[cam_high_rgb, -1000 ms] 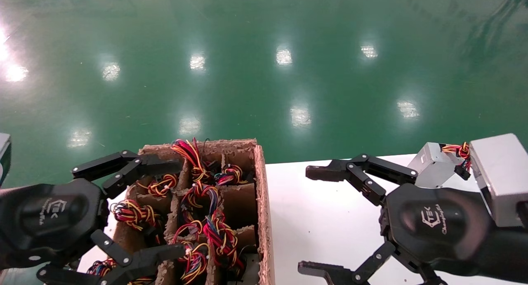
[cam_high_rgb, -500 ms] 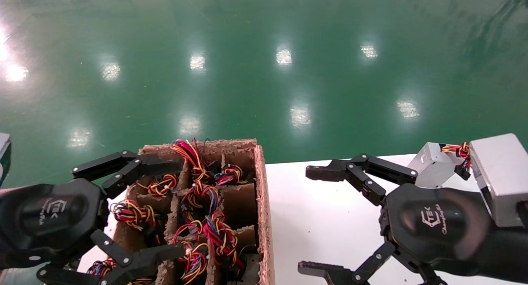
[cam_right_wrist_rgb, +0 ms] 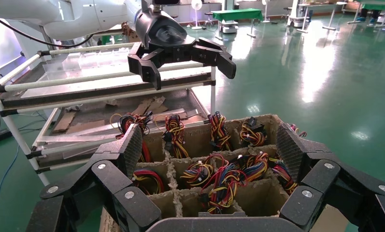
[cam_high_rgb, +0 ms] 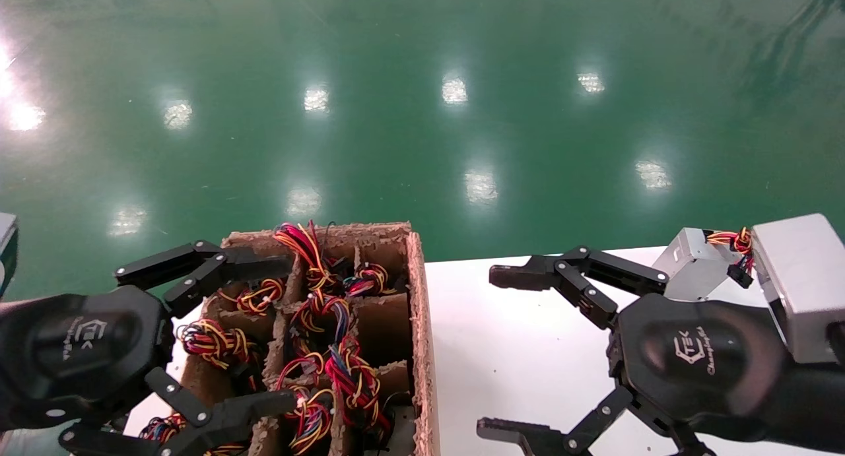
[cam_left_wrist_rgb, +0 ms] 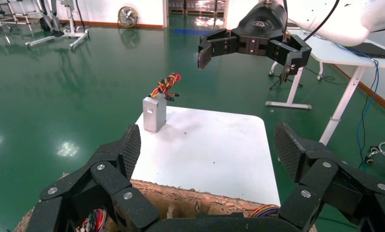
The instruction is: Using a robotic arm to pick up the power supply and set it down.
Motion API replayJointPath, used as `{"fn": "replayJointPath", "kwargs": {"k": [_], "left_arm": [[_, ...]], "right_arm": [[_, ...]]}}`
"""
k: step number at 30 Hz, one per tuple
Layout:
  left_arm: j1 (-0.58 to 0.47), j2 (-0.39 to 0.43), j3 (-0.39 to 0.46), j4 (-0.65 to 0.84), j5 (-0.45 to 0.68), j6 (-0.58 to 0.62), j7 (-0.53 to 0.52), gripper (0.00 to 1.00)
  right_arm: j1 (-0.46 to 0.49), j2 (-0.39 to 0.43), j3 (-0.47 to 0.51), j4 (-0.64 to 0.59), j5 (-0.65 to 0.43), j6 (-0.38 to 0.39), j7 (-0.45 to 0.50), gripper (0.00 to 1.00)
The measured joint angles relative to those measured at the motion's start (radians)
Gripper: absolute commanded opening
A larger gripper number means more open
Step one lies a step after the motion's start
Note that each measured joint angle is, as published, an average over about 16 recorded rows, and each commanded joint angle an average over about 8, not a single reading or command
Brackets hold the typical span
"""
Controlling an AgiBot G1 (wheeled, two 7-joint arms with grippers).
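Note:
One power supply, a small silver box with a red-yellow wire knot on top, stands upright on the white table near its far right corner. The left wrist view shows this power supply alone on the table. My right gripper hovers open over the table, a little left of the box and holding nothing. My left gripper hangs open and empty above the divided cardboard box. In the wrist views the left gripper and the right gripper each show both pads wide apart.
The cardboard box has paper dividers, and several compartments hold coloured wire bundles. Green floor lies beyond the table. A metal rack stands behind the left arm, and a white desk behind the right arm.

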Motion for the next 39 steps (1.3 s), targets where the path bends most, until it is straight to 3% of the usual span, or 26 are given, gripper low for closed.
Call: {"fn": "replayJointPath", "kwargs": {"k": [12,25,33,34,35,39], "left_arm": [[0.000,0.000,0.000,0.000,0.000,0.000,0.000,0.00],[0.000,0.000,0.000,0.000,0.000,0.000,0.000,0.00],[0.000,0.000,0.000,0.000,0.000,0.000,0.000,0.00],[0.000,0.000,0.000,0.000,0.000,0.000,0.000,0.00],[0.000,0.000,0.000,0.000,0.000,0.000,0.000,0.00],[0.000,0.000,0.000,0.000,0.000,0.000,0.000,0.00]], "right_arm": [[0.033,-0.056,-0.040,-0.003,-0.081,0.060,0.014,1.00],[0.184,-0.301,-0.201,-0.050,-0.424,0.289,0.030,1.00],[0.248,-0.419,-0.271,-0.140,-0.578,0.374,-0.013,1.00],[0.252,-0.428,-0.275,-0.151,-0.587,0.380,-0.017,0.98],[0.255,-0.437,-0.279,-0.162,-0.596,0.386,-0.022,0.90],[0.265,-0.464,-0.288,-0.200,-0.618,0.404,-0.038,0.40]]}}
